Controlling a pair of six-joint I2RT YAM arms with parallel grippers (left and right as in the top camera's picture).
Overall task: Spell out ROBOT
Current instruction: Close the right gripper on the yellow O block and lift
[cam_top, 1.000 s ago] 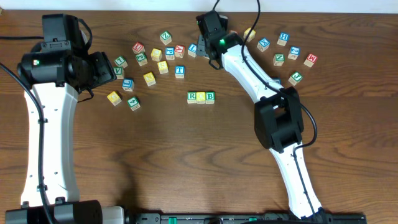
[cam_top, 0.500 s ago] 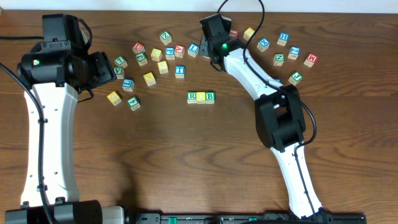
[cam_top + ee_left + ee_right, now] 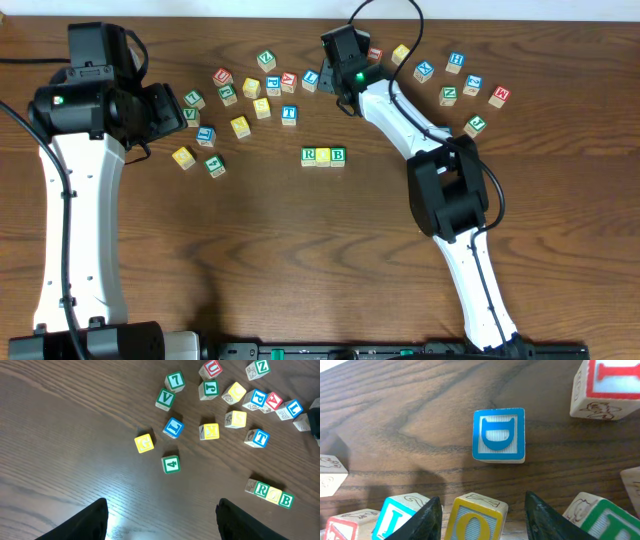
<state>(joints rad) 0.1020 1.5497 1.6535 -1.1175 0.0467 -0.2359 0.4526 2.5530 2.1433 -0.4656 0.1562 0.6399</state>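
A row of three blocks, green R (image 3: 308,155), a yellow block (image 3: 323,155) and green B (image 3: 338,155), lies mid-table; it also shows in the left wrist view (image 3: 273,494). My right gripper (image 3: 330,86) is open at the far block cluster. In the right wrist view its fingers (image 3: 482,522) straddle a yellow O block (image 3: 476,519) with gaps on both sides. A blue T block (image 3: 289,114) lies left of it, also in the left wrist view (image 3: 260,437). My left gripper (image 3: 160,525) is open and empty, high over the table's left (image 3: 165,110).
In the right wrist view, a blue D block (image 3: 498,435) lies beyond the O, with a blue-edged block (image 3: 400,512) at its left, a green-edged one (image 3: 605,520) at its right and a red one (image 3: 610,382) farther off. Several loose blocks lie around the left (image 3: 240,126) and right (image 3: 456,62).
My right wrist has lowered slightly over the block cluster. The left arm and the row of blocks have not moved.
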